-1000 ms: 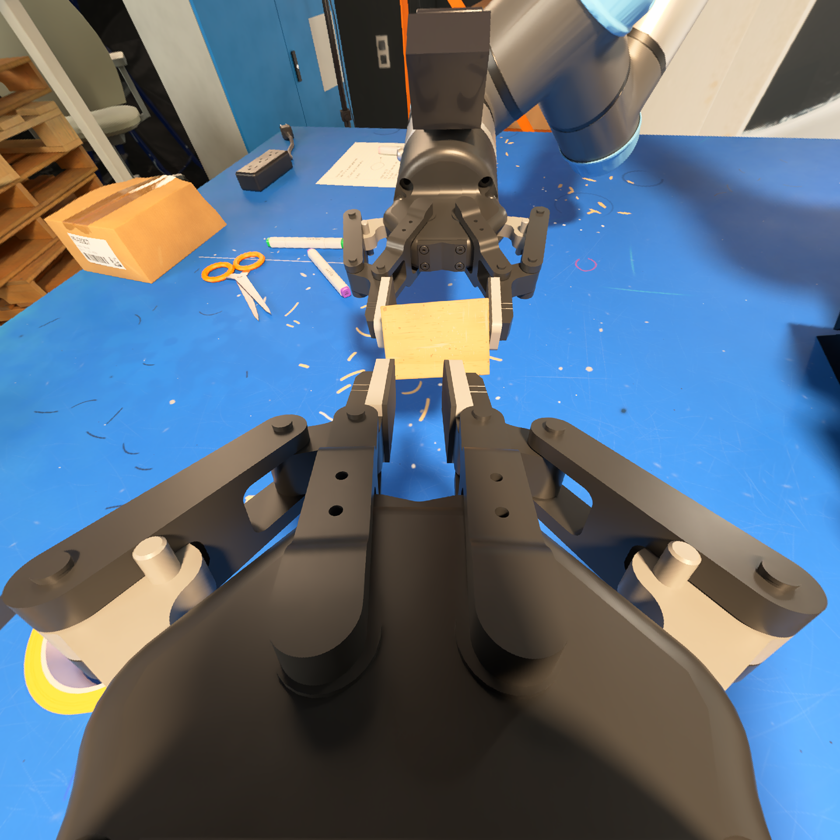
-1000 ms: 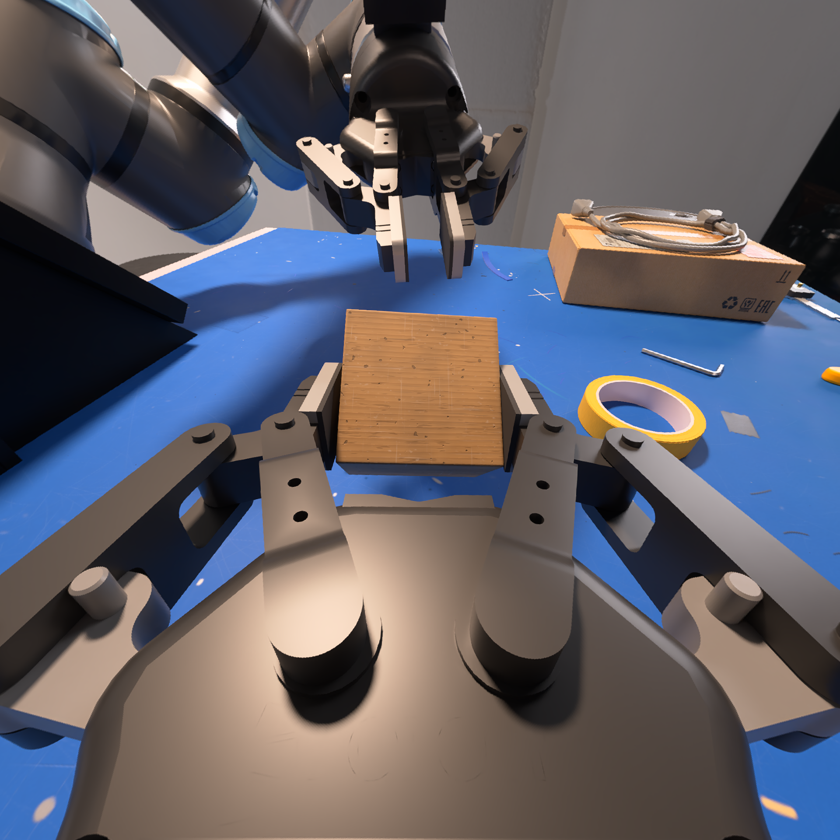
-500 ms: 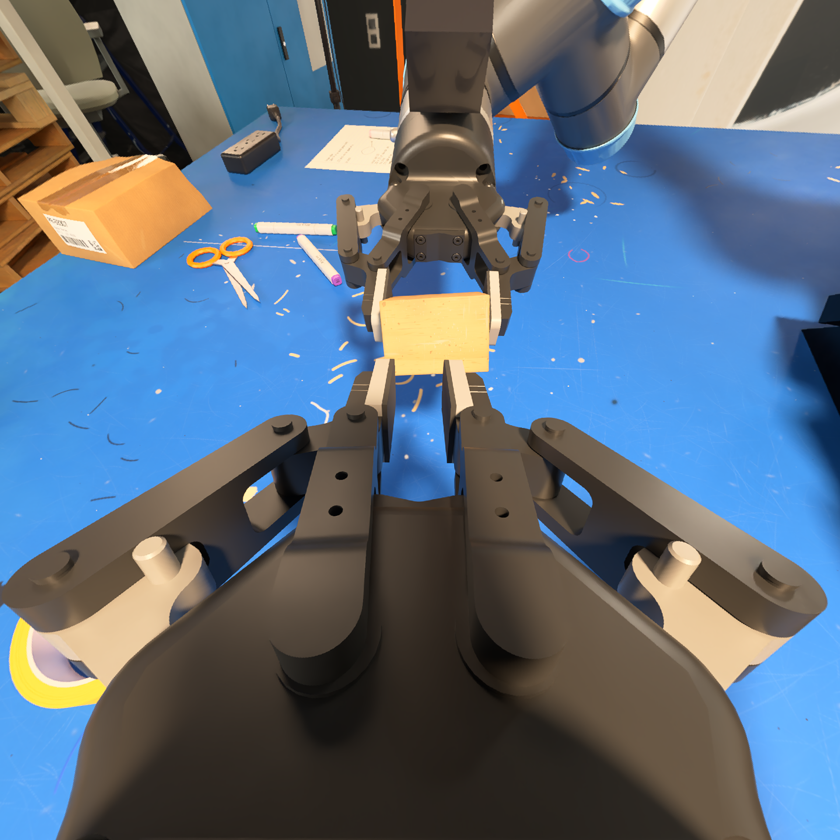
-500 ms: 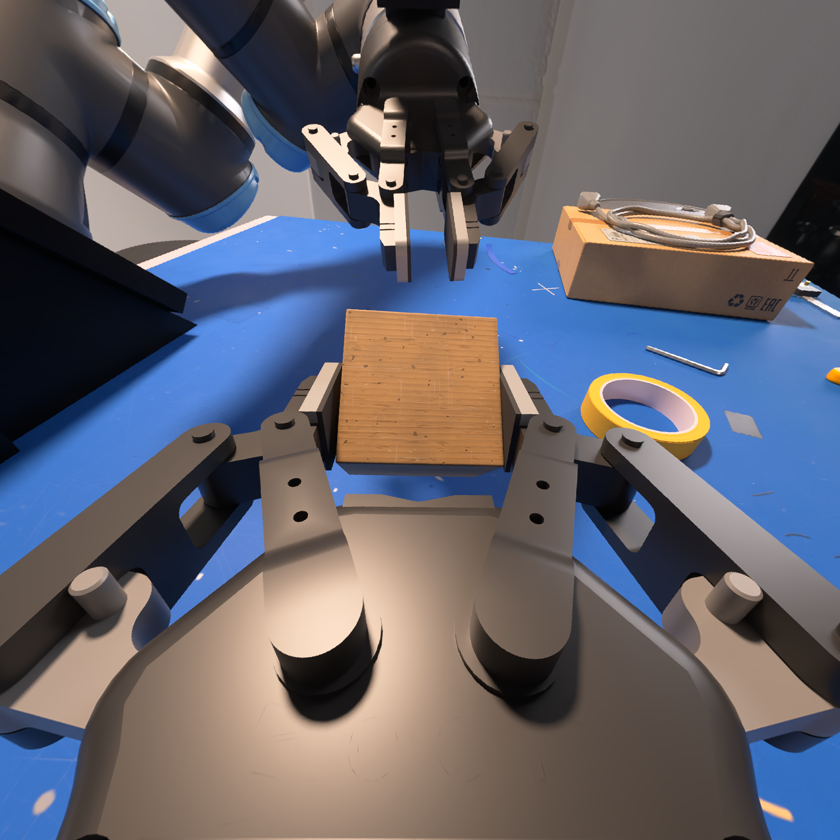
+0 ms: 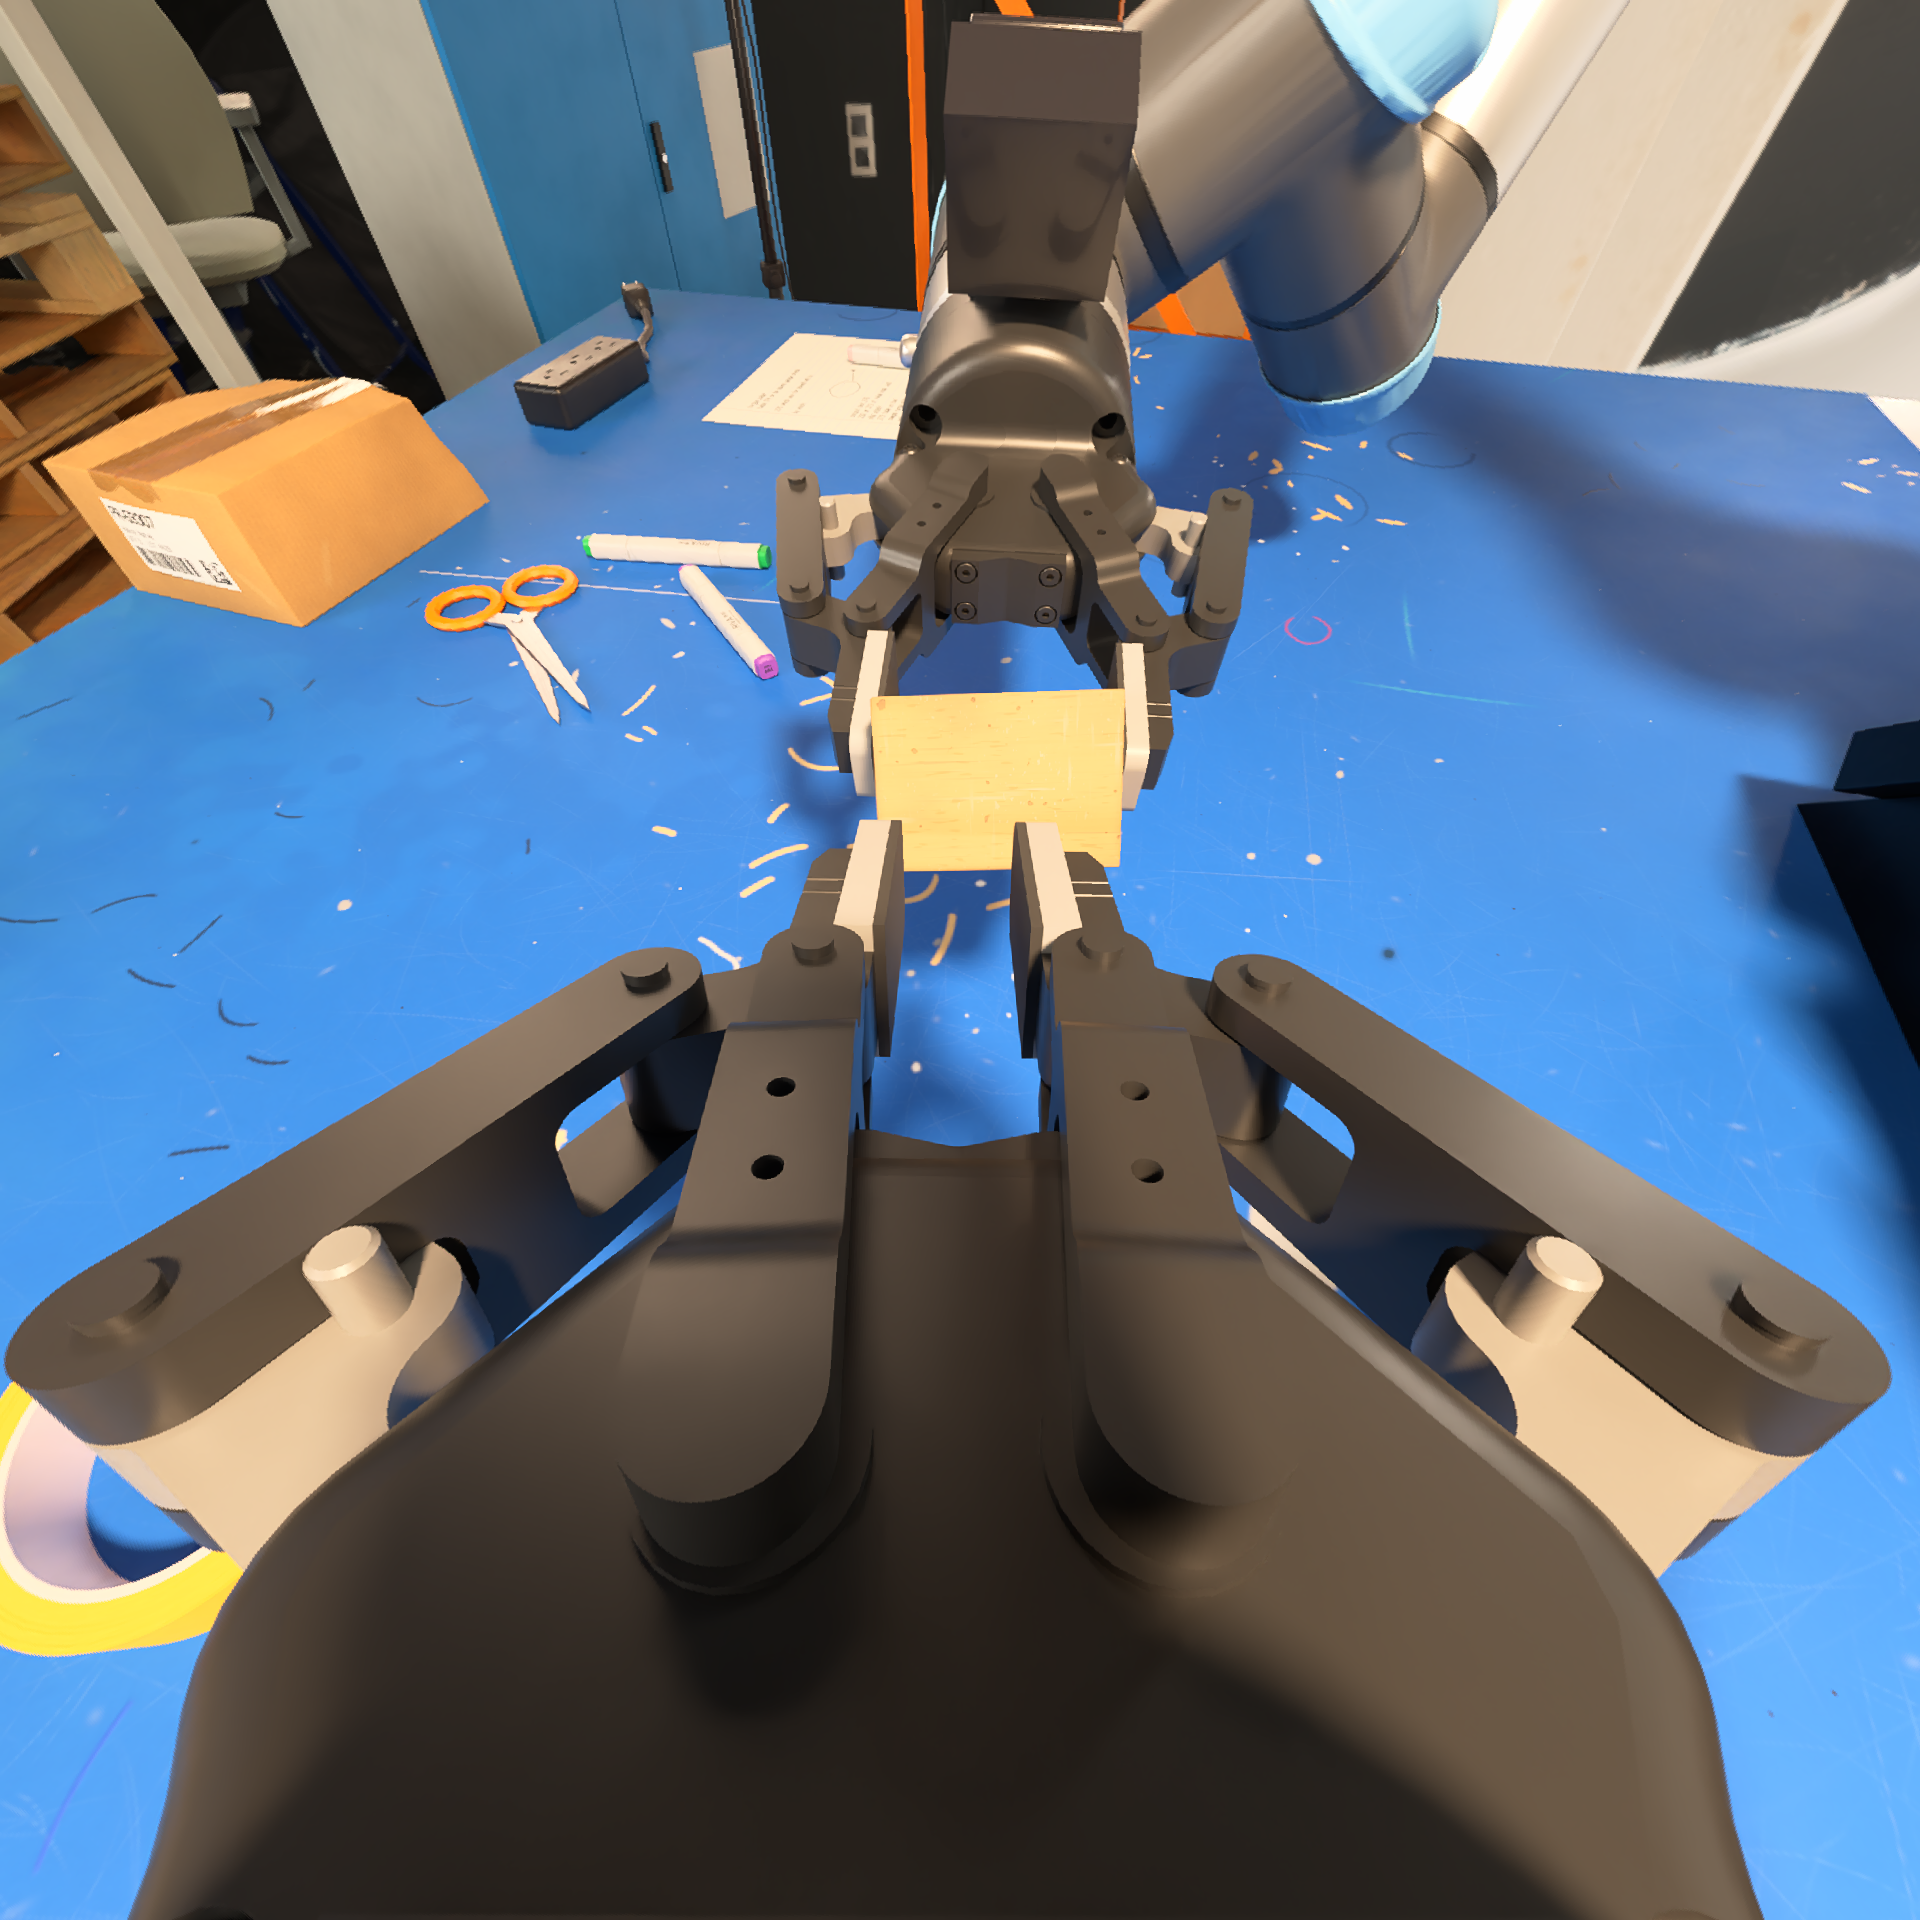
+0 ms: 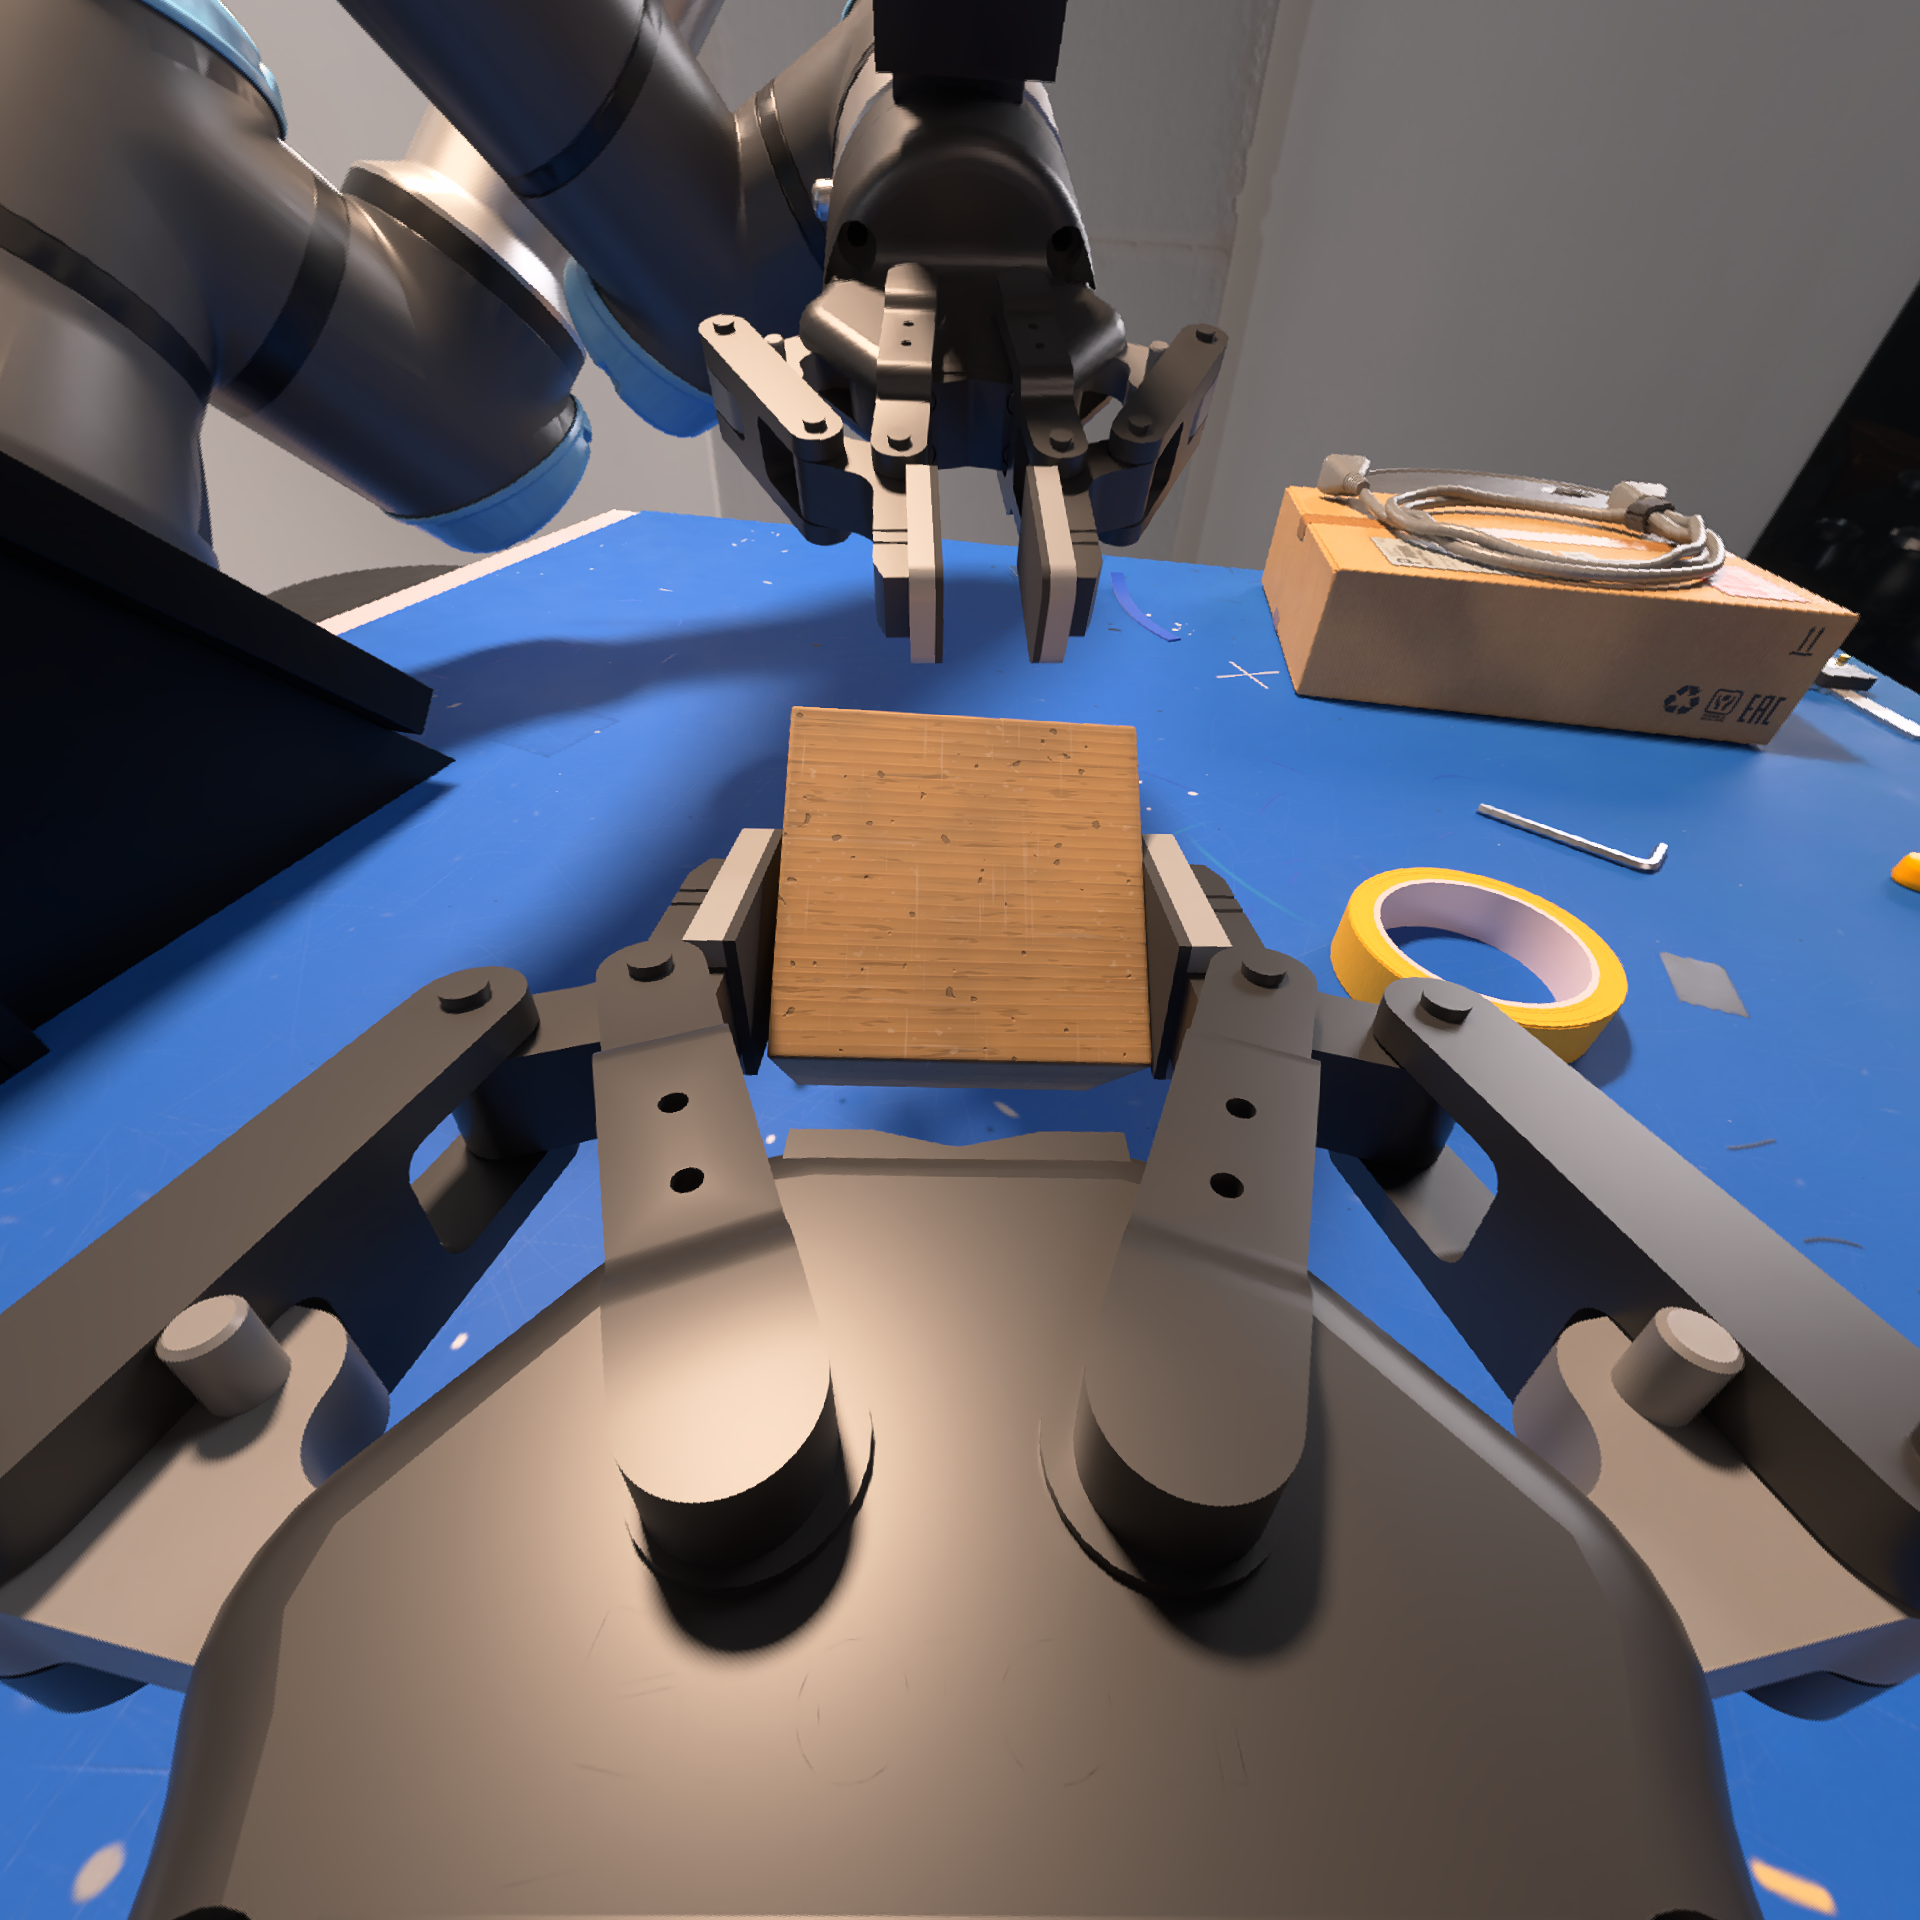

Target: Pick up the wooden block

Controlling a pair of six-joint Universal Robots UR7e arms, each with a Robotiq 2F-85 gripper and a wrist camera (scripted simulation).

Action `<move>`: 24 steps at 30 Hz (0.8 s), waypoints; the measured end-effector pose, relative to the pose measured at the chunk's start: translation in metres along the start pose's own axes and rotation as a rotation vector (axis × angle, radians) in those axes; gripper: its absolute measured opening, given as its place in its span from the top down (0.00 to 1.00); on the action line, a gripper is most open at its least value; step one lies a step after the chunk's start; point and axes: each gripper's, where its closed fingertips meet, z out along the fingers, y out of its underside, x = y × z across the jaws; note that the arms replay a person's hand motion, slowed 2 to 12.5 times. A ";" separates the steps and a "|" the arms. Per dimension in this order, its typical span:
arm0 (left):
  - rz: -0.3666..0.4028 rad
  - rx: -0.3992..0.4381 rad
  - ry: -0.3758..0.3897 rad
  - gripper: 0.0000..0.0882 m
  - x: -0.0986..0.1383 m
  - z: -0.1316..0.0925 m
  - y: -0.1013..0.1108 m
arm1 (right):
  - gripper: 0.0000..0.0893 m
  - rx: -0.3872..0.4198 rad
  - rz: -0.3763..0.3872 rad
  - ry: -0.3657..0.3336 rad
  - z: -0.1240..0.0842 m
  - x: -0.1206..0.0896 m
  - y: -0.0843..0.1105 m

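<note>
The right gripper grasps the block, one pad pressed on each side face, and carries it clear of the table. Most of the block sits between the pads; only its front part juts forward past the fingertips. Straight ahead of it hangs the left gripper, fingers narrowly parted with nothing between them, its tips just beyond and above the block's far edge. From the left wrist view, the left gripper faces the block head-on, with the block's near face just past its fingertips and wider than their gap. The likely trouble is contact between the two: if either arm advances, the narrow left fingers would butt the block's face instead of straddling it, and could push it back or twist it in the pads. The hold is deep, though a knock or quick swing might pivot the overhanging front downward and let it slip. A tape roll lies to the right gripper's right, well clear.
</note>
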 end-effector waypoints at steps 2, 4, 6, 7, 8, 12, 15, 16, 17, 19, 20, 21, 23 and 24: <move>0.000 0.000 -0.006 0.79 -0.001 0.001 0.001 | 0.38 -0.002 -0.002 0.000 0.001 0.000 0.000; 0.000 0.008 -0.014 0.79 -0.002 0.001 0.000 | 0.38 -0.008 -0.005 0.002 0.001 -0.001 0.001; 0.002 0.013 -0.016 0.79 -0.002 0.001 -0.002 | 0.38 -0.015 -0.006 0.005 0.002 -0.001 0.002; 0.004 0.009 -0.015 0.79 -0.002 0.001 -0.002 | 0.38 -0.020 -0.007 0.008 0.003 0.000 0.003; 0.006 0.001 -0.015 0.79 -0.002 0.001 0.000 | 0.38 -0.025 -0.008 0.011 0.003 0.000 0.004; 0.006 -0.017 -0.010 0.79 -0.003 0.002 0.004 | 0.38 -0.031 -0.010 0.015 0.003 0.001 0.005; 0.003 -0.007 -0.007 0.79 -0.002 0.002 0.001 | 0.38 -0.023 -0.009 0.011 0.004 0.000 0.003; 0.004 -0.004 -0.007 0.79 -0.002 0.001 0.000 | 0.38 -0.021 -0.010 0.010 0.004 0.000 0.003; 0.006 -0.003 -0.007 0.79 -0.003 0.001 -0.001 | 0.38 -0.021 -0.011 0.010 0.004 0.000 0.003; 0.012 -0.007 -0.007 0.79 -0.003 0.001 -0.001 | 0.38 -0.025 -0.015 0.015 0.005 0.000 0.003; 0.015 -0.013 -0.008 0.79 -0.003 0.000 0.000 | 0.38 -0.028 -0.017 0.020 0.005 0.000 0.004; 0.018 -0.019 -0.010 0.79 -0.003 0.000 0.000 | 0.38 -0.030 -0.019 0.025 0.005 0.001 0.004; 0.024 -0.031 -0.015 0.79 -0.004 -0.001 0.002 | 0.38 -0.032 -0.023 0.036 0.006 0.002 0.004; 0.027 -0.036 -0.018 0.79 -0.004 -0.001 0.003 | 0.38 -0.032 -0.025 0.042 0.006 0.002 0.003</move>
